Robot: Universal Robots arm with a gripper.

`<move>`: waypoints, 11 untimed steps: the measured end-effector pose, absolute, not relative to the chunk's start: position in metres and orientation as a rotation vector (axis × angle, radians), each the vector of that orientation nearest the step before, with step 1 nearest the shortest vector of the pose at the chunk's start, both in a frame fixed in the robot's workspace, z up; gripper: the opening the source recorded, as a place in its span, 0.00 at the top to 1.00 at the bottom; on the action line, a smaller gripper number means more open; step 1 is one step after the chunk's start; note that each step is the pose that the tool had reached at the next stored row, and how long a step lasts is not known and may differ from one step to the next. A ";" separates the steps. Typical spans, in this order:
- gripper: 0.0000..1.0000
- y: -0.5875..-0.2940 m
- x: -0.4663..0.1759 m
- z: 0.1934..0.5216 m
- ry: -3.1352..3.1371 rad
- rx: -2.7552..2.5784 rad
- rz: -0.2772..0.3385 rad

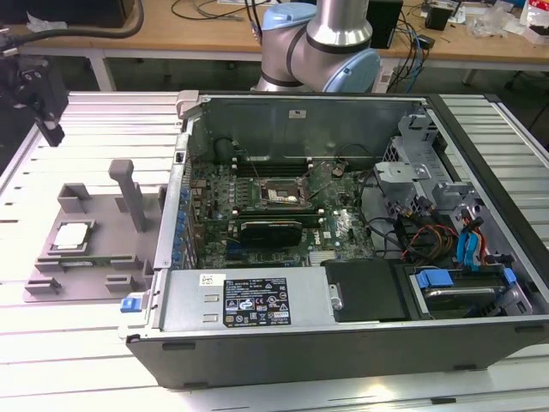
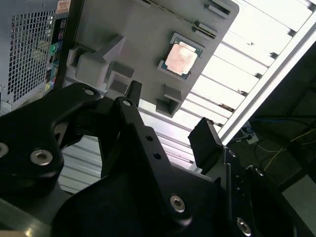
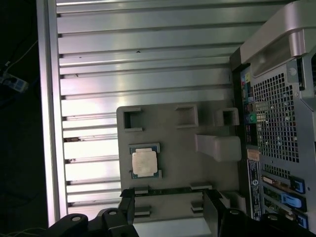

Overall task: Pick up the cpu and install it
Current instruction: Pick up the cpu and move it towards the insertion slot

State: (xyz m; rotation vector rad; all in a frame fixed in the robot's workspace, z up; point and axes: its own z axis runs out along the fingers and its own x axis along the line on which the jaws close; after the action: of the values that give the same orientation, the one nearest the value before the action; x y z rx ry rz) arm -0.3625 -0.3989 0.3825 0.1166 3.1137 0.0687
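Jaws wide and empty, the black gripper [image 1: 50, 129] in the exterior view's upper left could clip the grey plastic tray [image 1: 103, 232] around the small silvery square cpu [image 1: 73, 236] if lowered off-centre.

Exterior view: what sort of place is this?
Probably a robotics lab for PC assembly: opened computer case on a slotted aluminium table, cpu in a grey tray, cable-strewn workbench behind.

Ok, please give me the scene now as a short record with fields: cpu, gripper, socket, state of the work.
cpu: lies flat on the grey tray, silvery top up
gripper: open, holds nothing, apart from the cpu
socket: on the board inside the open computer case, to the exterior view's right of the tray
state of the work: cpu not yet picked up
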 end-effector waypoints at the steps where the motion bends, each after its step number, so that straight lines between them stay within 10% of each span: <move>1: 0.34 -0.399 -0.362 0.382 3.114 0.116 0.069; 11: 0.34 -0.399 -0.362 0.375 3.114 0.117 0.069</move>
State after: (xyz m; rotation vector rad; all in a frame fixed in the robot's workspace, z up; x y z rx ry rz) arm -0.3625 -0.3989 0.3753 0.1166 3.1137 0.0686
